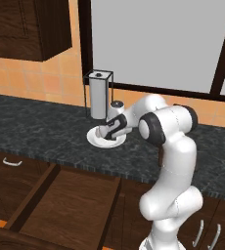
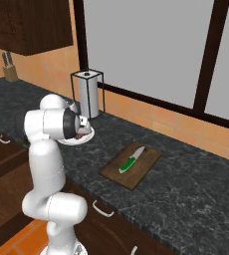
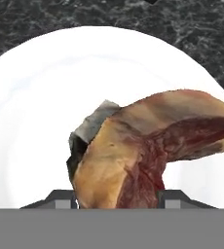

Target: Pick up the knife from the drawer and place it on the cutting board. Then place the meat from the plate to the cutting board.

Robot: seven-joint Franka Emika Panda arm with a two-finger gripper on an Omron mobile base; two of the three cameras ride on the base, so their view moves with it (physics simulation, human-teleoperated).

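- One chunk of meat (image 3: pixel 148 146) sat close before my camera in the lower centre of the hand view, tan and dark red, over the white plate (image 3: pixel 46 97).
- My fingers (image 3: pixel 58 197) showed as two dark tips at the bottom edge, one on each side of the meat; whether they pinched it I could not tell.
- In the left base view my gripper (image 1: pixel 106 131) hung over the plate (image 1: pixel 96 139) at mid-frame, just in front of the paper towel holder (image 1: pixel 99 93) on the dark counter (image 1: pixel 36 134).
- The knife (image 2: pixel 132 160) lay on the cutting board (image 2: pixel 145 167), right of centre in the right base view, well apart from the plate.
- The drawer (image 1: pixel 70 205) stood open at the lower left of the left base view.
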